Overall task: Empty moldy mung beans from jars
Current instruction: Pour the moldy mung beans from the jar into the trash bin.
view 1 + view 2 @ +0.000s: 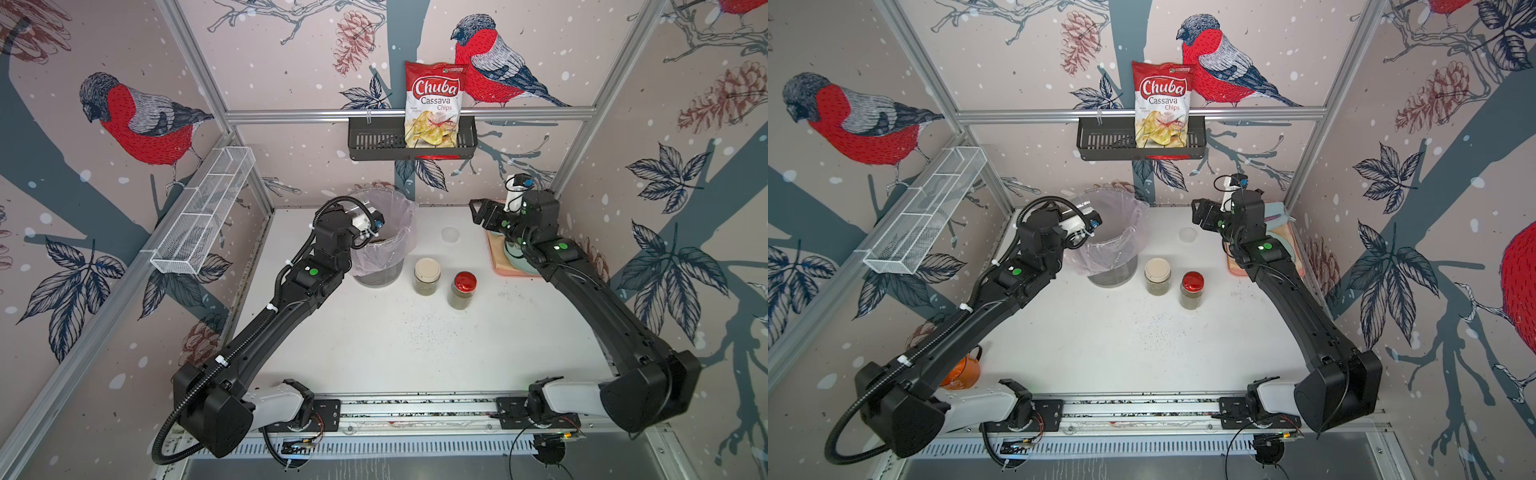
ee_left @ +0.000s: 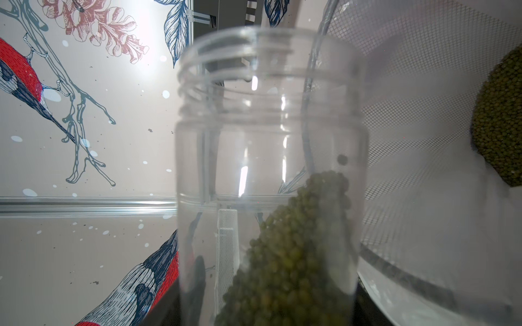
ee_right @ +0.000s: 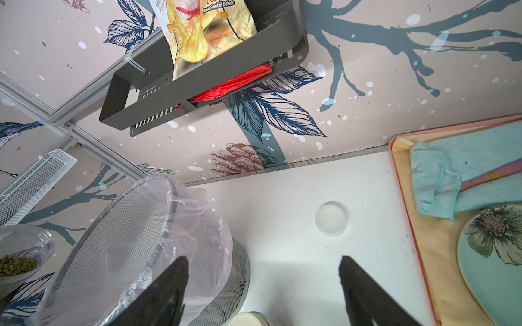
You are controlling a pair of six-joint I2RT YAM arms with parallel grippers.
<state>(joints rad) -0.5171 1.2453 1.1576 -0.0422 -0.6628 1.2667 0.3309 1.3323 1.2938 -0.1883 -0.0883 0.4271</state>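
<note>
Arms (image 1: 291, 316): two, black, their shoulders closest at the near edge, both reaching to the far side of the white table (image 1: 395, 353)
Wire shelf (image 1: 203, 212): one, white, on the left wall, well apart from the jars
Left gripper (image 1: 368, 237): closed tight around the lidless jar (image 2: 268, 127), which it holds tipped at the left rim of the bin
Mung beans (image 2: 291, 254): one part lies along the low side of the held jar, one heap is in the bin, and more shows through the walls of the two standing jars
Bin (image 1: 380, 276): one, grey mesh with a clear liner, at the far left of the table
Jars: three in all; beige-lid jar (image 1: 427, 276) just right of the bin, red-lid jar (image 1: 463, 291) beside it, both upright and closed
Clear round lid (image 1: 450, 235): one, flat on the table behind these two jars
Right gripper (image 3: 265, 271): jaws wide apart, holding nothing, above the table near the tray
Tray (image 3: 429, 254): one, pink, at the right wall, carrying one flowered plate (image 3: 494, 254) and one blue cloth (image 3: 440, 180)
</note>
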